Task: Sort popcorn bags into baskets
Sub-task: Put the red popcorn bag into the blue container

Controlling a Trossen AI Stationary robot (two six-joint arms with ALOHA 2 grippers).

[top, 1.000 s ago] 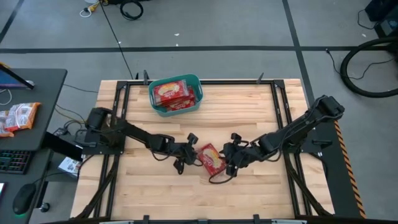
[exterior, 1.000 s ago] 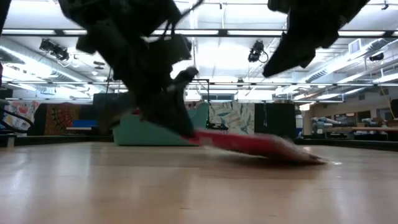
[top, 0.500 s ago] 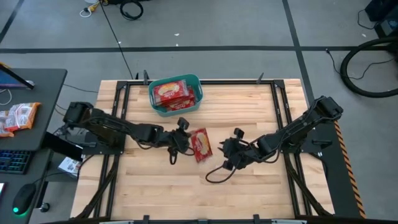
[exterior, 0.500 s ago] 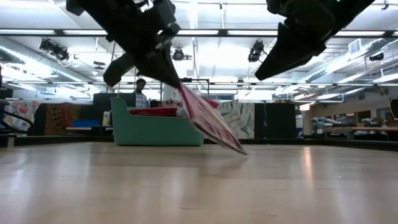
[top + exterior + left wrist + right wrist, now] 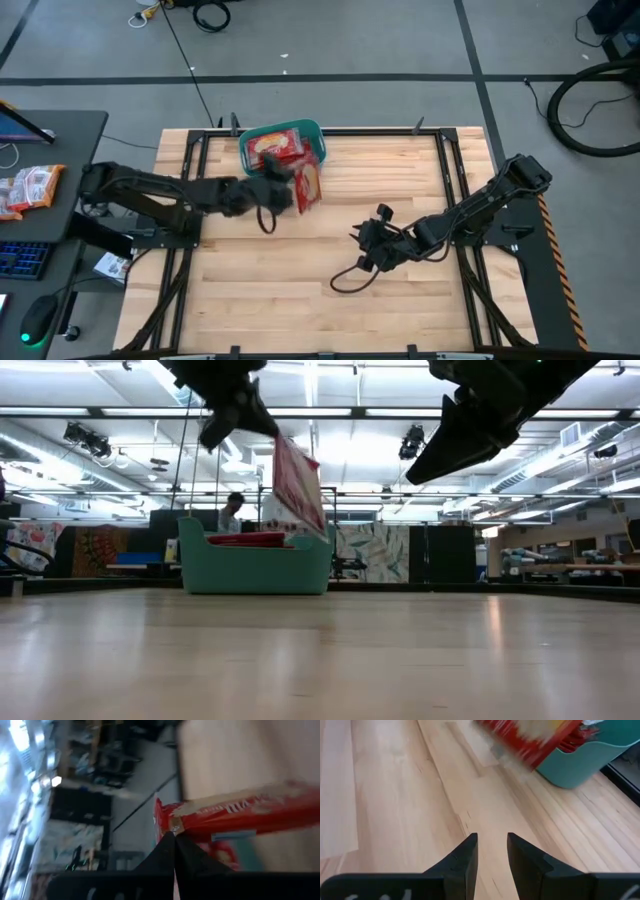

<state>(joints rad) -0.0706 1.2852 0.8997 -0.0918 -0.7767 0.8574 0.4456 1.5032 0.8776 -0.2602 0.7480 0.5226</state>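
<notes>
Jaws of the left gripper (image 5: 290,190) are clenched on 1 popcorn bag (image 5: 307,185), holding it in the air just beside the teal basket (image 5: 262,176), by its near right corner. In the low view the bag (image 5: 297,487) hangs tilted above the basket's rim (image 5: 255,568). More popcorn bags (image 5: 277,150) lie inside the basket. Over the bare wooden table (image 5: 400,300), the right gripper (image 5: 362,243) hovers right of centre, its jaws parted and holding nothing.

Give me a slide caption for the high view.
Left gripper carries a popcorn bag to the teal basket; right gripper waits.
</notes>
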